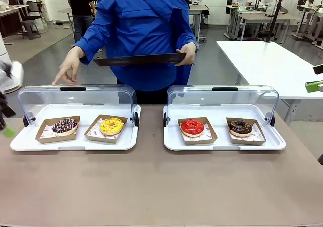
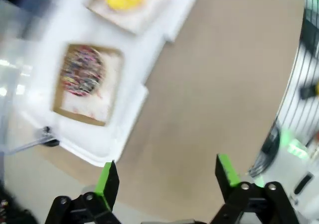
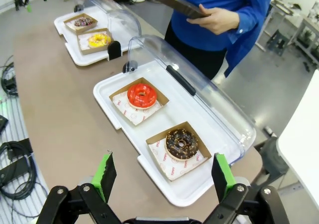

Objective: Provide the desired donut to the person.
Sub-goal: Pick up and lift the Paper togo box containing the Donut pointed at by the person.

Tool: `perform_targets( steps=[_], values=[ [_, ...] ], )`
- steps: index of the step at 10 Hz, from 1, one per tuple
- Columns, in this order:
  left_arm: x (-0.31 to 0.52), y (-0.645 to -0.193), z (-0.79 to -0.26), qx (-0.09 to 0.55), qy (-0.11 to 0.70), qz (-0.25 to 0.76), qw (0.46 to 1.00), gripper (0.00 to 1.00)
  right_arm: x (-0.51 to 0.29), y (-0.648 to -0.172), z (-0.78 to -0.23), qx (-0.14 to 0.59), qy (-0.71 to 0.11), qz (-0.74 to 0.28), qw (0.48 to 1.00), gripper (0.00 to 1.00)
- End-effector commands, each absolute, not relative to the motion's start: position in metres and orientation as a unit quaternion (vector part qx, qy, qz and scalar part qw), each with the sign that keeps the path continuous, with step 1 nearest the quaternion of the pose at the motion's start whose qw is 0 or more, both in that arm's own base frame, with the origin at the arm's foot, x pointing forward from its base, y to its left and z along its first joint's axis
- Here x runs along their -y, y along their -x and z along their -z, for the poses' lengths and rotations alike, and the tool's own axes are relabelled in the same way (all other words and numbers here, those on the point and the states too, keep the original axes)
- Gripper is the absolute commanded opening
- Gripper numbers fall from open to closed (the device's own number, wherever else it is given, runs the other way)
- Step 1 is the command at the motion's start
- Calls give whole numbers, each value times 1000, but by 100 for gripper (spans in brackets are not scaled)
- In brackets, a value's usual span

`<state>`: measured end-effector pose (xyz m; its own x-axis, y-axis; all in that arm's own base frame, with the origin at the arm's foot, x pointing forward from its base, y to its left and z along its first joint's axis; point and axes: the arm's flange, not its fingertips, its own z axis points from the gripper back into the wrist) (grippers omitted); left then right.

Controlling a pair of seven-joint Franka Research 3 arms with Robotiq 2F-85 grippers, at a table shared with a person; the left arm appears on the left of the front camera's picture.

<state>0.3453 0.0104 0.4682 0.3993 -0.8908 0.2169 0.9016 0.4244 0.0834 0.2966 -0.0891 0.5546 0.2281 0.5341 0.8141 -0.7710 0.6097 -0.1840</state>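
Brown counter [image 1: 151, 186] in a big lab room, white tables and other workstations behind. Two white display cases on it w/ clear lids pushed back. Left case [image 1: 20, 142] has a sprinkle donut [image 1: 65, 125] and a yellow donut [image 1: 111, 125]. Right case [image 1: 275, 144] has a red donut [image 1: 192, 127] and a choc donut [image 1: 240, 127]. Each sits in its own card boat.

Person [image 1: 141, 30] in blue stands across, dark tray [image 1: 139, 59] held level in one hand. Other hand [image 1: 69, 68] points down at the left case's lid, just behind the sprinkle donut, so I judge that's the one wanted. It sits at the outer end of the left case, on my left arm's side, well apart from my right arm.

My left gripper [image 2: 167, 176] is near the counter's left end, fingers wide apart, nothing btwn them. In its wrist view the sprinkle donut lies ahead and to the left. Its boat's long side runs roughly away from the gripper, so I'd prob. close across the short side. View is blurred, so alignment is unclear.

My right gripper [image 3: 162, 176] is also spread wide and empty, nearest the choc donut. Reach looks like the left arm's job.
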Motion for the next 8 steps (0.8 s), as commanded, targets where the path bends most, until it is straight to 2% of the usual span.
perform_targets(
  steps=[1, 2, 4, 8],
  values=[
    [-14, -375, -432, 28, -1, 597, 802, 100, 90, -296, -554, 454, -131, -428, 770, 100],
    [-17, -381, -404, 12, 29, 609, 793, 100, 90, -296, -554, 454, -131, -428, 770, 100],
    [-21, -396, -363, 52, 35, 607, 792, 100, 90, -296, -554, 454, -131, -428, 770, 100],
    [-22, -410, -355, 89, 24, 616, 782, 100, 90, -296, -554, 454, -131, -428, 770, 100]
  ],
)
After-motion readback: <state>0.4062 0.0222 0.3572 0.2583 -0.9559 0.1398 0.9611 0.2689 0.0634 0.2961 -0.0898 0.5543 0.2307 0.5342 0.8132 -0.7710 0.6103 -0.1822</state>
